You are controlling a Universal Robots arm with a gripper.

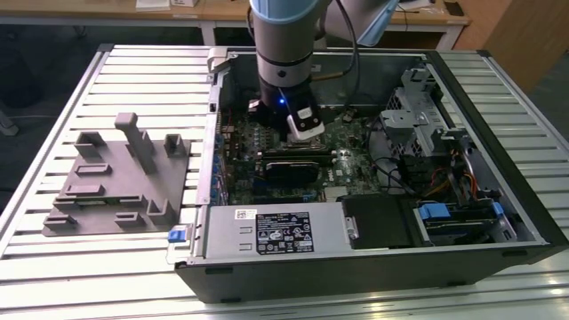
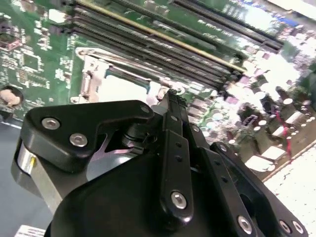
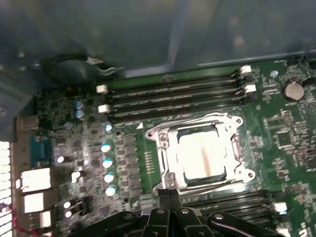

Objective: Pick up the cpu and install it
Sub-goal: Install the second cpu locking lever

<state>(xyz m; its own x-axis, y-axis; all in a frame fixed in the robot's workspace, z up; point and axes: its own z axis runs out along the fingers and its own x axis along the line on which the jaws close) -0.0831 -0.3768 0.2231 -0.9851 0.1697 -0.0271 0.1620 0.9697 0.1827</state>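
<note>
The cpu (image 3: 202,155), a small square chip with a shiny silver top, lies flat inside the metal-framed socket (image 3: 163,136) on the green motherboard. In the second wrist view the cpu (image 2: 121,90) shows as a bright patch past the fingertips. My gripper (image 3: 169,193) hovers just beside the socket's edge, its two thin black fingers pressed together with nothing between them. The fingers meet in one line in the second wrist view, where the gripper (image 2: 172,96) points at the socket. In the exterior view the gripper (image 1: 305,137) hangs inside the open computer case.
Rows of memory slots (image 3: 173,94) run along the socket. A black module (image 1: 289,172) sits below the gripper, with a power supply (image 1: 276,230) at the case's front and a drive cage (image 1: 427,120) on the exterior view's right. A grey plastic fixture (image 1: 116,180) lies outside on the slatted table.
</note>
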